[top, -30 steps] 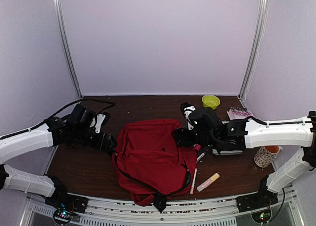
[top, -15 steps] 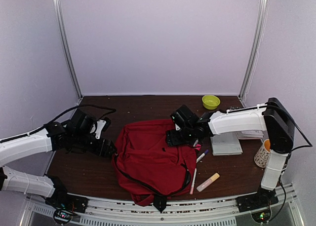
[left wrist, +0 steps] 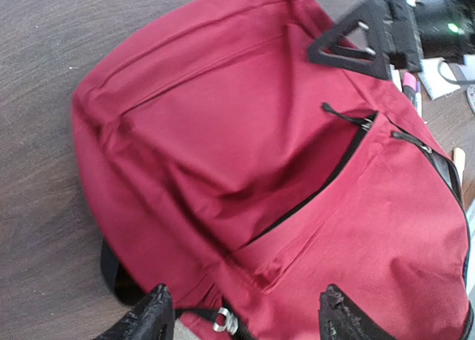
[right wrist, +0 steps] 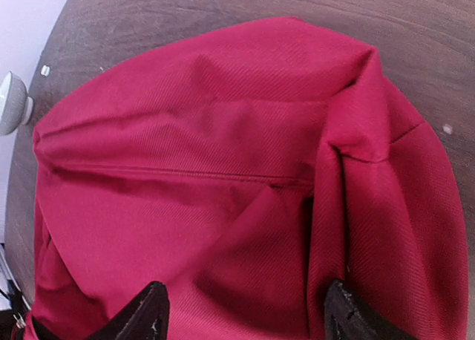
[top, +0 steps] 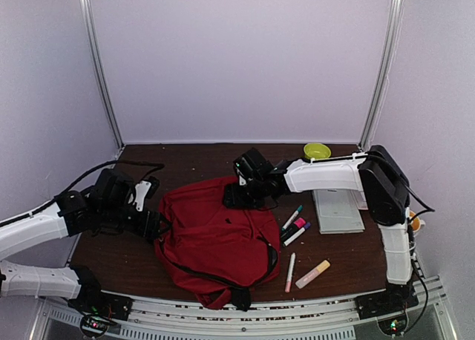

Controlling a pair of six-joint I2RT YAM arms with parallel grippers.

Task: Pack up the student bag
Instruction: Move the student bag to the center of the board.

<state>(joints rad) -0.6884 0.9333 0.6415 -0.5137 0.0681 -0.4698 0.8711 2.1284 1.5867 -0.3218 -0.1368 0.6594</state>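
Note:
The student bag (top: pixel 215 236) is a dark-red backpack lying flat on the brown table (top: pixel 185 158), left of centre. My left gripper (top: pixel 154 225) is open at the bag's left edge, its jaws spread wide over the fabric (left wrist: pixel 223 132) beside a black strap with a metal ring (left wrist: pixel 225 321). The front pocket zipper (left wrist: pixel 326 180) gapes open. My right gripper (top: pixel 231 197) is open over the bag's far edge, its jaws spread above folded red fabric (right wrist: pixel 185 169). It also shows in the left wrist view (left wrist: pixel 371 39).
Three markers (top: pixel 293 221) lie right of the bag. A pink-white pen (top: pixel 290 272) and a peach highlighter (top: pixel 312 274) lie nearer the front edge. A grey notebook (top: pixel 338 210) lies further right, and a green bowl (top: pixel 317 151) sits at the back.
The bag has slid to the left. My right arm has swung left off the notebook to the bag's far edge. My left gripper has drawn back left with the bag.

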